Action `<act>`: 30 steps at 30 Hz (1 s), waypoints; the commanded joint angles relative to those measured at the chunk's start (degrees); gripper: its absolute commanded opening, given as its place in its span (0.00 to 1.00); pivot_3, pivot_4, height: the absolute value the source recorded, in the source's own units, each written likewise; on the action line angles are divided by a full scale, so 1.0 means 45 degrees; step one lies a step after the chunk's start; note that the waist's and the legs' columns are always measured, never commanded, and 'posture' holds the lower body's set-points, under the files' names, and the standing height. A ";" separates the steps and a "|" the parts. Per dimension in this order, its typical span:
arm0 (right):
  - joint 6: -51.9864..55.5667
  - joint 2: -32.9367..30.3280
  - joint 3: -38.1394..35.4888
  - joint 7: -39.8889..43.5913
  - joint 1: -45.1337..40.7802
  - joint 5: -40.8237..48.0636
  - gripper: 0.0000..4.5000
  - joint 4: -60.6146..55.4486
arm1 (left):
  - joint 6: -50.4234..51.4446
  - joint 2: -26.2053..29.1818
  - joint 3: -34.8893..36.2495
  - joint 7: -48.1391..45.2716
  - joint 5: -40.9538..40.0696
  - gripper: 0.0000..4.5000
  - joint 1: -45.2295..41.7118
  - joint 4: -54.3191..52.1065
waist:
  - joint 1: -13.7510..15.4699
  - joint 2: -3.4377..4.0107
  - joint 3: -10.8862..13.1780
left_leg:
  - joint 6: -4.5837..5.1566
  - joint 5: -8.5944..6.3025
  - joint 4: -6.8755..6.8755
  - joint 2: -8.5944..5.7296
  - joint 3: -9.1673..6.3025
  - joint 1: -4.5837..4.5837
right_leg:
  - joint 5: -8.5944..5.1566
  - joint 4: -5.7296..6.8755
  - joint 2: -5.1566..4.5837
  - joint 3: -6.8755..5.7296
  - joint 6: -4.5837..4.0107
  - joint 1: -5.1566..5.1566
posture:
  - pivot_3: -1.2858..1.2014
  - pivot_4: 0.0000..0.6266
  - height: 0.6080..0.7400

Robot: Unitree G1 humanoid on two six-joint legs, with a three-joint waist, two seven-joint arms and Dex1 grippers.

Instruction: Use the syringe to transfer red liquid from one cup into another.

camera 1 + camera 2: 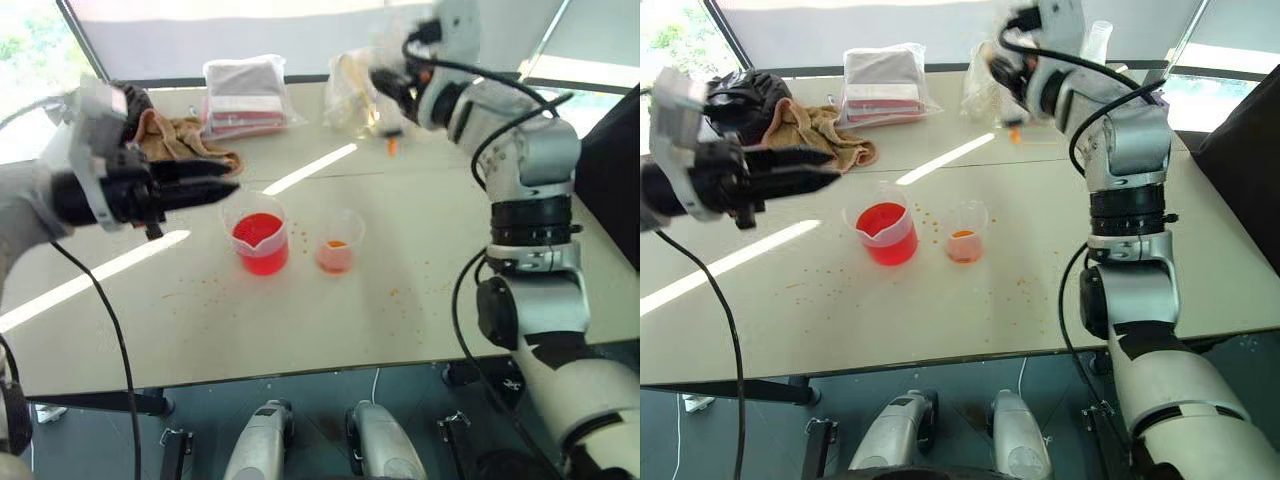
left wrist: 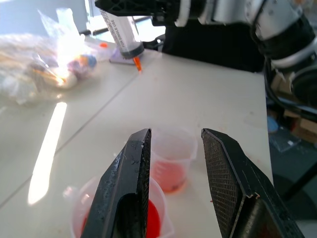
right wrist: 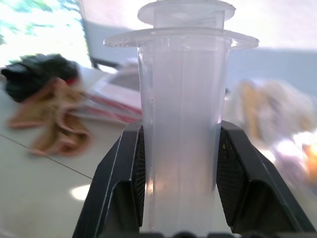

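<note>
the right gripper (image 3: 179, 163) has its fingers clamped on the clear barrel of the syringe (image 2: 122, 32), held up in the air over the far part of the desk (image 1: 420, 300), orange tip pointing down; the left gripper (image 2: 173, 163) hovers above the cups, fingers apart and empty; the larger beaker (image 1: 261, 243) with red liquid (image 1: 260, 240) stands just beside the smaller cup (image 1: 338, 243), which looks pale orange low down; orange specks dot the desk around them
</note>
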 commanded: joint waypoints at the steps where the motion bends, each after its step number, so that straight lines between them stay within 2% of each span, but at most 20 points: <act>1: -0.0259 0.1315 -0.0438 0.0906 0.0162 0.2116 0.30 -0.1900 | 0.0832 0.0308 0.0901 0.0360 -0.0899 0.38 -0.1009 0.0529 | 0.0019 0.0001 -0.0001 | 0.0000 0.0000 -0.0001 0.0003 -0.0002 0.0003 | 0.0000 0.0001 0.0000 -0.0004 0.0000 0.0001 | 0.52 0.24 0.97; 6: -0.1414 0.3698 0.0324 0.1707 0.1179 0.3352 0.30 -0.2655 | 0.1550 0.1358 0.1480 0.0100 -0.0735 0.38 -0.0560 0.0371 | 0.0056 -0.0002 -0.0003 | -0.0013 0.0007 0.0005 -0.0005 -0.0002 0.0004 | 0.0000 0.0006 -0.0013 -0.0005 -0.0001 0.0005 | 0.52 0.24 0.97; 8: -0.1788 0.4192 0.0727 0.1924 0.1695 0.3312 0.30 -0.2628 | 0.1757 0.1659 0.1770 0.0109 -0.0825 0.38 -0.0372 0.0265 | 0.0070 -0.0002 -0.0003 | -0.0020 0.0011 0.0005 -0.0006 -0.0002 0.0006 | 0.0001 0.0008 -0.0017 -0.0003 -0.0001 0.0005 | 0.52 0.24 0.97; 13: -0.3546 0.4738 0.2066 0.2501 0.2953 0.2312 0.30 -0.2341 | 0.2338 0.1724 0.2470 0.0601 -0.1315 0.38 -0.0087 -0.0084 | 0.0097 -0.0011 -0.0008 | -0.0053 0.0029 0.0007 -0.0016 -0.0014 0.0005 | 0.0002 0.0014 -0.0027 -0.0006 -0.0002 0.0004 | 0.52 0.24 0.97; 19: -0.6241 0.4662 0.3432 0.3171 0.4607 0.0584 0.30 -0.1220 | 0.2674 0.1398 0.2788 0.1384 -0.2081 0.38 0.0167 -0.0704 | 0.0055 -0.0014 -0.0010 | -0.0071 0.0039 0.0000 -0.0015 -0.0016 0.0012 | 0.0002 0.0036 -0.0025 -0.0001 -0.0002 -0.0006 | 0.52 0.24 0.97; 26: -0.7624 0.4896 0.3663 0.2904 0.5140 -0.0255 0.30 -0.0285 | 0.2676 0.1034 0.2409 0.1861 -0.2654 0.38 0.0093 -0.1035 | 0.0058 -0.0014 -0.0010 | -0.0089 0.0050 0.0001 -0.0014 -0.0022 0.0013 | 0.0003 0.0046 -0.0023 0.0000 -0.0003 -0.0008 | 0.52 0.24 0.97; 30: -0.8295 0.4918 0.3787 0.2830 0.5360 -0.0700 0.30 0.0270 | 0.2165 0.0638 0.1646 0.1721 -0.1990 0.38 -0.0046 -0.0807 | 0.0061 -0.0015 -0.0010 | -0.0093 0.0052 -0.0001 -0.0014 -0.0021 0.0020 | 0.0003 0.0050 -0.0023 0.0000 -0.0003 -0.0005 | 0.52 0.24 0.97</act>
